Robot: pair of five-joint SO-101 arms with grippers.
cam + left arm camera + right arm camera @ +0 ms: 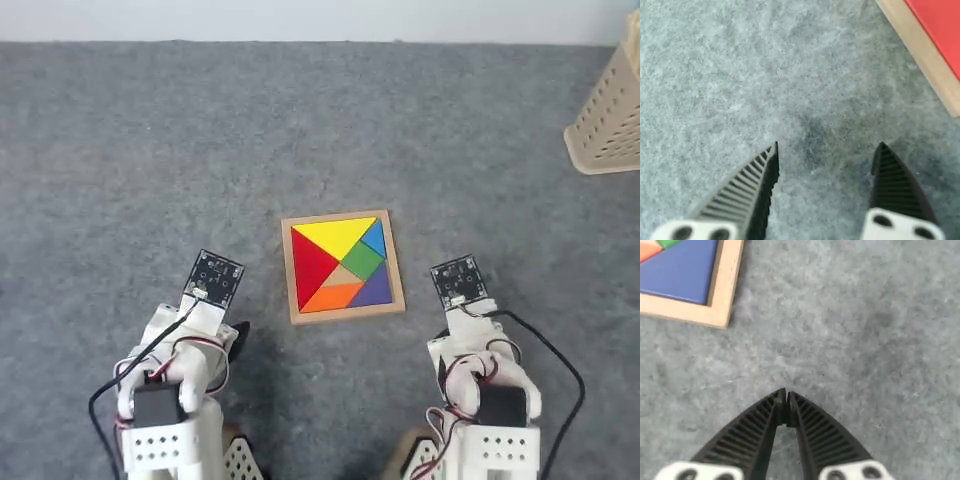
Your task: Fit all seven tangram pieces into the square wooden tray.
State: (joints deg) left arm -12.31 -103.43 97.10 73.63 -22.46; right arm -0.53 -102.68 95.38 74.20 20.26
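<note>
The square wooden tray (343,307) lies mid-table with coloured tangram pieces inside: yellow (332,236), red (311,266), green (362,260), blue (375,238), purple (377,289), orange (334,296) and a tan one (346,274). My left gripper (827,150) hovers over bare carpet to the tray's left, open with nothing between its fingers; the tray's edge (920,50) and the red piece (940,25) show beyond it. My right gripper (786,392) is shut on nothing, over carpet near the tray corner (722,310) and the purple piece (680,270).
Grey carpet covers the table. A beige slotted container (610,110) stands at the far right edge. Both arm bases (165,420) (485,420) sit at the near edge, one on each side of the tray.
</note>
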